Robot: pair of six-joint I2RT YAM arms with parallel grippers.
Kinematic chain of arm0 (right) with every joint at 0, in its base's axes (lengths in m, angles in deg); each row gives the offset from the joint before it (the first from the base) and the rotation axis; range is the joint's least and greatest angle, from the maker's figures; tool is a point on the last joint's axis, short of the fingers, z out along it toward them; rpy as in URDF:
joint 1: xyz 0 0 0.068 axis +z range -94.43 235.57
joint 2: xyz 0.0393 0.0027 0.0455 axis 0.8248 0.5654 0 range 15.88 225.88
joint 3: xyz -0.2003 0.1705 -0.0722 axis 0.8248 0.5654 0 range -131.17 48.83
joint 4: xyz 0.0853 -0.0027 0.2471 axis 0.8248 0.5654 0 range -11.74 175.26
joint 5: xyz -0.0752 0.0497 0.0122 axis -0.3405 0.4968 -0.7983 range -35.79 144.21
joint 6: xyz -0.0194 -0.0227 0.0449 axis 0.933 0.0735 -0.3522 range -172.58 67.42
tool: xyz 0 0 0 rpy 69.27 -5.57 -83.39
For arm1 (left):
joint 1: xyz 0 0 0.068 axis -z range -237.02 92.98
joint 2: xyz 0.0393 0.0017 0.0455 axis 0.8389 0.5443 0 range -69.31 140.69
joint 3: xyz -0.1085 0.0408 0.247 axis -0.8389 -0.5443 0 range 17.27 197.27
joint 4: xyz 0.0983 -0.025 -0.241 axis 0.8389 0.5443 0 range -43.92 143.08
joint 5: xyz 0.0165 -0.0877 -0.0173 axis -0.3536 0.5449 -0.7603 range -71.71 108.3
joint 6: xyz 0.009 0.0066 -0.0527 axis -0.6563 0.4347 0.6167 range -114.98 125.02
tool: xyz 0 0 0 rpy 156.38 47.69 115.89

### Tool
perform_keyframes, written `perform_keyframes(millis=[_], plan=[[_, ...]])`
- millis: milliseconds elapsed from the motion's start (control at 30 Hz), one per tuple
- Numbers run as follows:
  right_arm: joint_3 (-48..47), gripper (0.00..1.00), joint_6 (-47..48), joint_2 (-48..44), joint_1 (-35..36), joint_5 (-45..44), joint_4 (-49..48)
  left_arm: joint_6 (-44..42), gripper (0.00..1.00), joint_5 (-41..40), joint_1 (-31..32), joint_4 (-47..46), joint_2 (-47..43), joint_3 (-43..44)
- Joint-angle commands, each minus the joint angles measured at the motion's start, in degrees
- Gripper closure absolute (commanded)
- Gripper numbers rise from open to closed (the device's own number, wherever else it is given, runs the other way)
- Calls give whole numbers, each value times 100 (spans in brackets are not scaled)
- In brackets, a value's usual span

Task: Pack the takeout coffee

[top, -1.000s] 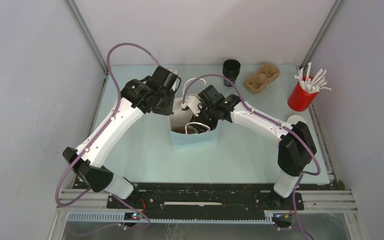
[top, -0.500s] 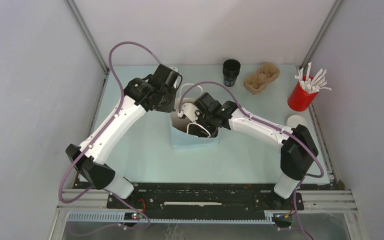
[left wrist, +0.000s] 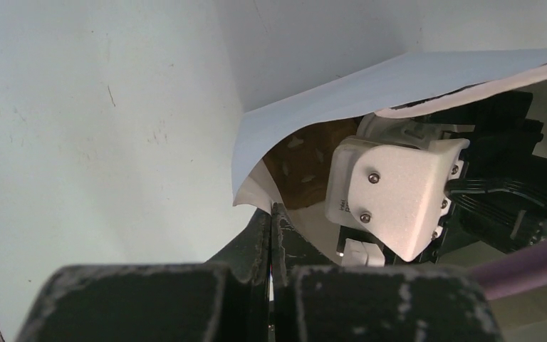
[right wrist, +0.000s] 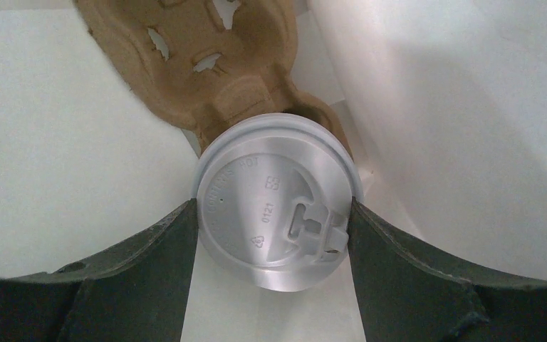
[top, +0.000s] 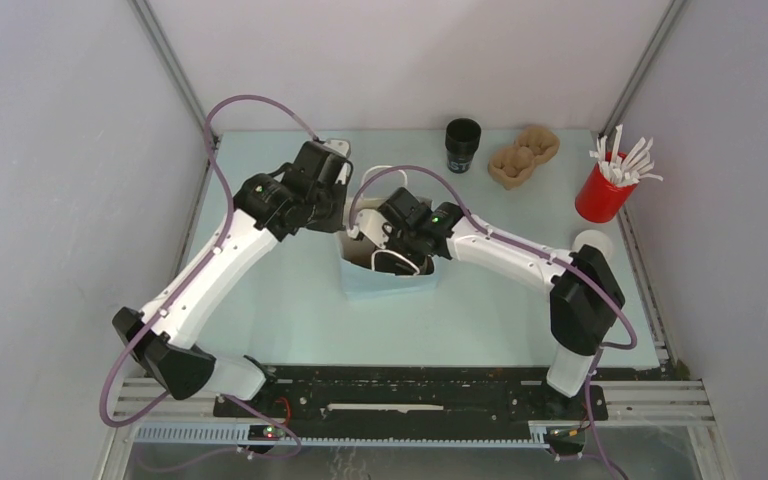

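Note:
The takeout coffee shows in the right wrist view as a white domed lid (right wrist: pixel 278 214); its black cup body is hidden beneath. My right gripper (right wrist: pixel 273 208) is shut on it, one finger on each side of the lid, down inside the pale paper bag (top: pixel 390 282). The coffee is over a pocket of a brown cardboard carrier (right wrist: pixel 206 64) lying in the bag; whether it rests in the pocket I cannot tell. My left gripper (left wrist: pixel 271 211) is shut on the bag's rim (left wrist: pixel 256 189) at its far left corner (top: pixel 345 218). The right gripper (top: pixel 385 245) is within the bag's mouth.
A lidless black cup (top: pixel 462 143) and a second brown carrier (top: pixel 523 157) stand at the back. A red cup of white sticks (top: pixel 603 192) stands at the back right, with a loose white lid (top: pixel 593 241) near it. The bag's white inner wall (right wrist: pixel 434 107) is close beside the coffee.
My right gripper has barely moved, still in the bag with the coffee. My left arm has shifted slightly left, still pinching the bag's rim.

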Motion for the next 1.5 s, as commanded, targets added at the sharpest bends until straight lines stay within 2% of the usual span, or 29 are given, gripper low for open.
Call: perform_keyframes(millis=[0,367,800,1200,1467], plan=[[404,52,-223,720,25,-99,1071,-212,100,98,-22,-110,-203,-203],[554,53,-223,842,-333,11,1125,-390,100,64,-17,-219,-352,-419],[596,55,-437,1406,-318,387,979,-521,100,36,-22,-230,-380,-449],[792,54,-528,1545,-279,126,1148,-575,100,55,-18,-293,-383,-506],[537,43,-562,1161,-243,-17,1129,-567,100,16,-26,-318,-348,-476]])
